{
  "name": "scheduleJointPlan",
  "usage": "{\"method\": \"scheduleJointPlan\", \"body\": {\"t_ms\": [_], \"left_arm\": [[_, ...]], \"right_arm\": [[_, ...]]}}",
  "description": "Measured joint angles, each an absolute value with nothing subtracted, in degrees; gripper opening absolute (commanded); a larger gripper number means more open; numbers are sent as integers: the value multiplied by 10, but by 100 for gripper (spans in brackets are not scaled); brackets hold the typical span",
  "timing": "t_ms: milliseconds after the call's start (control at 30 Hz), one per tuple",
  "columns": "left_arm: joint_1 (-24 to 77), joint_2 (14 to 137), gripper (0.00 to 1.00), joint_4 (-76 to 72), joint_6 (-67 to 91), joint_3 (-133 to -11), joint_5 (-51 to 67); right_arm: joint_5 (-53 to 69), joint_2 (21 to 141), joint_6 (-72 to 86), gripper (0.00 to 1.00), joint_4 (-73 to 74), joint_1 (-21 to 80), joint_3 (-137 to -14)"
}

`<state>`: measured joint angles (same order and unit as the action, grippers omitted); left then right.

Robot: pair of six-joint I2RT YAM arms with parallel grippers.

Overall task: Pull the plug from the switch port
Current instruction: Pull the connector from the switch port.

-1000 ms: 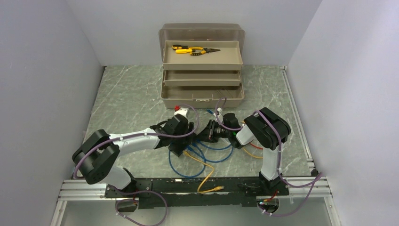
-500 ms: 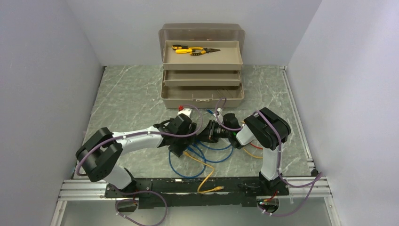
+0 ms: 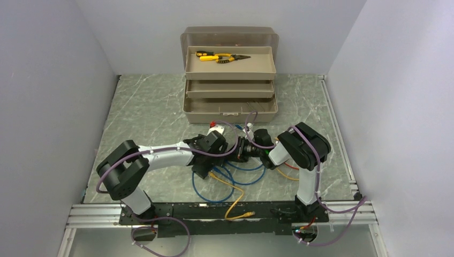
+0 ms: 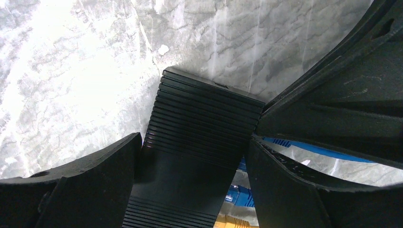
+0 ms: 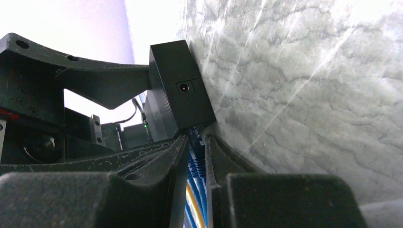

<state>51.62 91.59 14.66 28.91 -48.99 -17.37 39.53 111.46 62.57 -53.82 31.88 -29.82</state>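
The switch (image 4: 202,128), a flat black ribbed box, lies on the marble table (image 4: 71,71) between my left gripper's fingers (image 4: 95,185). My left gripper (image 4: 190,190) is shut on its two sides. In the right wrist view the switch (image 5: 178,90) stands against the table with blue plugs (image 5: 194,142) in its sockets. My right gripper (image 5: 195,152) is shut on a blue plug right at the port. In the top view the left gripper (image 3: 217,154) and the right gripper (image 3: 239,151) meet nose to nose, and the switch is mostly hidden between them.
Loose blue and yellow cables (image 3: 230,176) coil on the table in front of the grippers. A yellow plug end (image 3: 249,214) lies on the base rail. An open beige toolbox (image 3: 230,101) stands at the back, with pliers (image 3: 219,57) in its top tray.
The left arm's elbow has swung right and forward, and its gripper has turned slightly in place next to the right gripper. The right arm has not visibly moved.
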Motion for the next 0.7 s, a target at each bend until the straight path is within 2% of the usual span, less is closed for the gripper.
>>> {"method": "scheduleJointPlan", "body": {"t_ms": [700], "left_arm": [[530,930,83,174,311,-509,-196]], "right_arm": [[387,1101,616,0,-551,320,-273]]}}
